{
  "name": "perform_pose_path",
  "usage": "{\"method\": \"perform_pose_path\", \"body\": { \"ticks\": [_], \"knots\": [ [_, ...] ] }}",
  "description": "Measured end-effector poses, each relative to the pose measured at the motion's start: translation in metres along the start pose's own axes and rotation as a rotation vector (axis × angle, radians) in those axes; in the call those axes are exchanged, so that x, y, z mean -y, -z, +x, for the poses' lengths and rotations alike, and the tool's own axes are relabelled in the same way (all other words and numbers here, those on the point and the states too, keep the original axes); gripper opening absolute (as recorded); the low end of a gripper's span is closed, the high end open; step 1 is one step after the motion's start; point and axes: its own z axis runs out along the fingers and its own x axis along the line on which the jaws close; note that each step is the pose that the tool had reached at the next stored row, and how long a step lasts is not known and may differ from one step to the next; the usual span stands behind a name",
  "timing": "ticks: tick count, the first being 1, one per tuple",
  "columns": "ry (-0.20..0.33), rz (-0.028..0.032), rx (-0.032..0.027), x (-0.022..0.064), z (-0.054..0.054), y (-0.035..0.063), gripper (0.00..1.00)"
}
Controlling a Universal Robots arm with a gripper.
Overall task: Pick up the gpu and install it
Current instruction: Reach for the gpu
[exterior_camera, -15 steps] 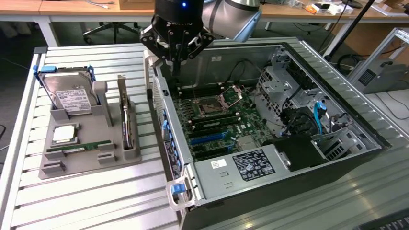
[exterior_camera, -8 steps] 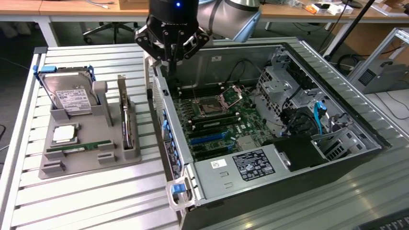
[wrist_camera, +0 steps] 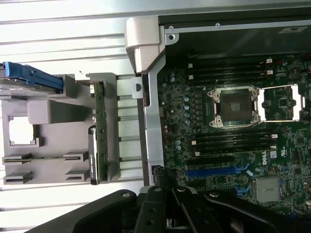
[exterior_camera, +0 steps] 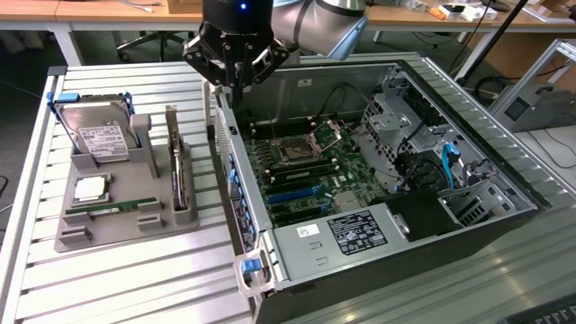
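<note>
The slatted table (exterior_camera: 135, 283) carries an open computer case (exterior_camera: 405, 270) lying on its side with the motherboard (exterior_camera: 306, 169) exposed, and just beside it, on the exterior view's left, a grey holder (exterior_camera: 126, 192). The gripper (exterior_camera: 232, 86) hangs above the case wall nearest that holder, its jaws pressed together on nothing. The gpu (exterior_camera: 178, 169) stands on its long edge in the holder's slotted posts, on the side nearest the case, apart from the gripper and untouched. For a good pick, I judge the jaws should part first, line up across the card's thin upper edge near its middle, come down square so neither finger catches a post, then pinch the bare board and draw it straight up, since a tilted pull could jam it in the slots
</note>
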Motion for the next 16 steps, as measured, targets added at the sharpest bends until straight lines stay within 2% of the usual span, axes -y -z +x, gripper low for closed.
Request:
{"method": "perform_pose_path", "body": {
  "ticks": [16],
  "knots": [
    [0.0, 0.0, -0.0001, 0.0015, 0.02, 0.0004, 0.1]
  ]
}}
